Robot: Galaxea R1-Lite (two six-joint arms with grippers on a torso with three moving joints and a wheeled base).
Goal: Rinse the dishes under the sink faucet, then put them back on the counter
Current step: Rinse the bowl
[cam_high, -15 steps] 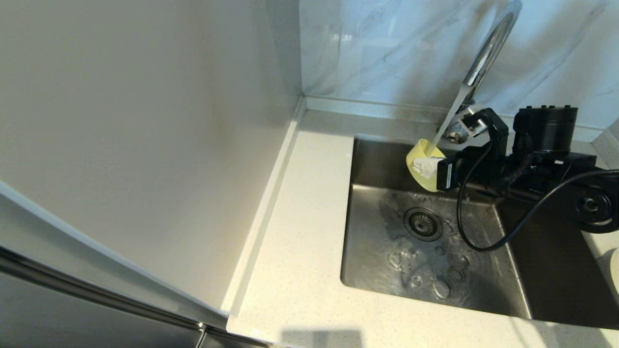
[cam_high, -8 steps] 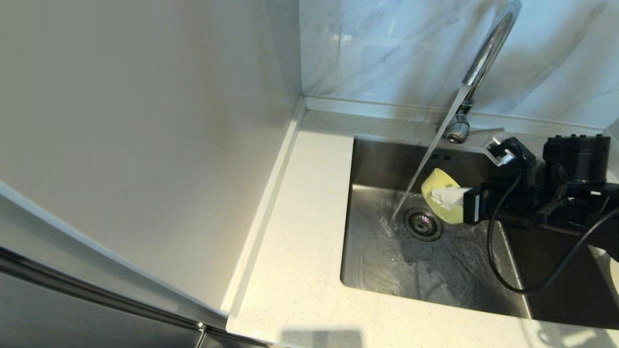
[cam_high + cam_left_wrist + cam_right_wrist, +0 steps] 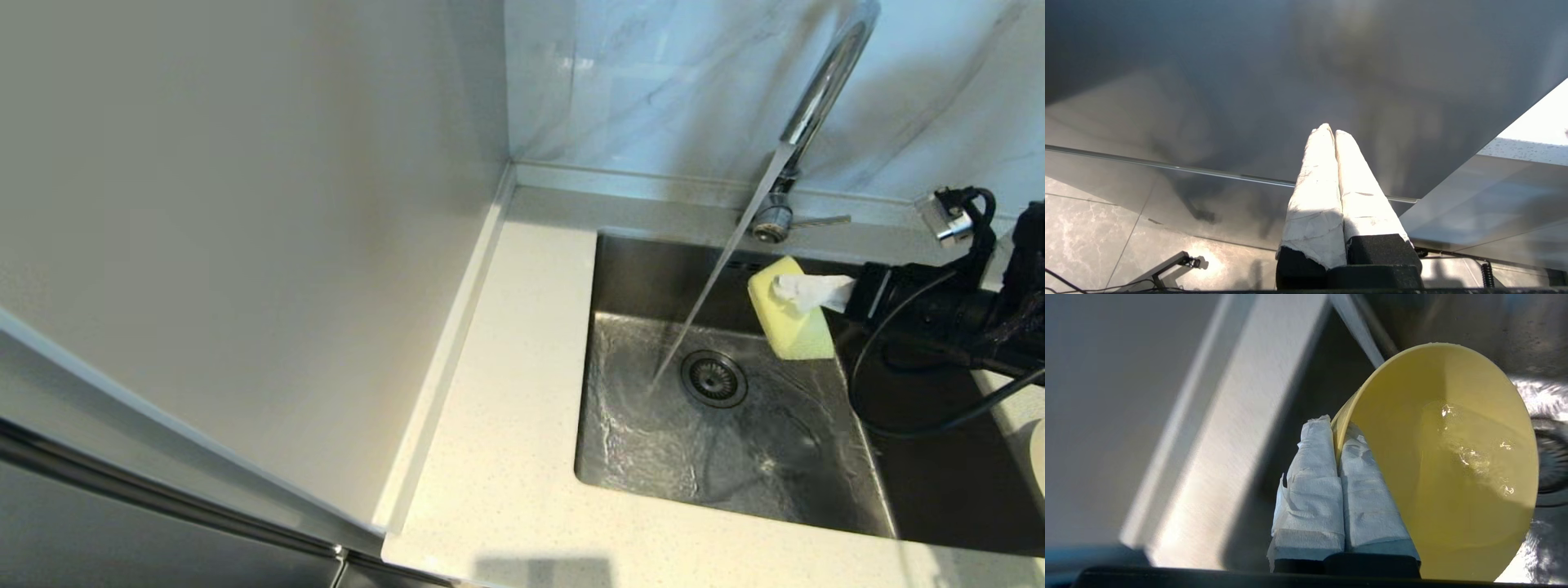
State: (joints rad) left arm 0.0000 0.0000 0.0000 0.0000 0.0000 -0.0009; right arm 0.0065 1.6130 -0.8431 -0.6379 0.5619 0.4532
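Note:
My right gripper (image 3: 790, 289) is shut on the rim of the small pale-yellow bowl (image 3: 790, 322), holding it tilted over the steel basin, to the right of the running water. In the right wrist view one white-wrapped finger of the right gripper (image 3: 1336, 430) sits inside the bowl (image 3: 1453, 465) and one outside; a little water lies in it. The chrome sink faucet (image 3: 824, 90) pours a slanting stream onto the basin floor. My left gripper (image 3: 1331, 131) is parked off the counter, shut on nothing. A cream edge at far right may be the plate (image 3: 1038, 457). The chopsticks are out of view.
The off-white counter (image 3: 522, 351) runs along the left and front of the steel basin (image 3: 718, 449), whose floor is awash. The drain strainer (image 3: 714, 377) sits below the stream. The faucet's side lever (image 3: 823, 220) points right. A tall pale panel stands on the left.
My right gripper has carried the bowl out from under the faucet, first down and then right and up. The stream now falls straight into the basin.

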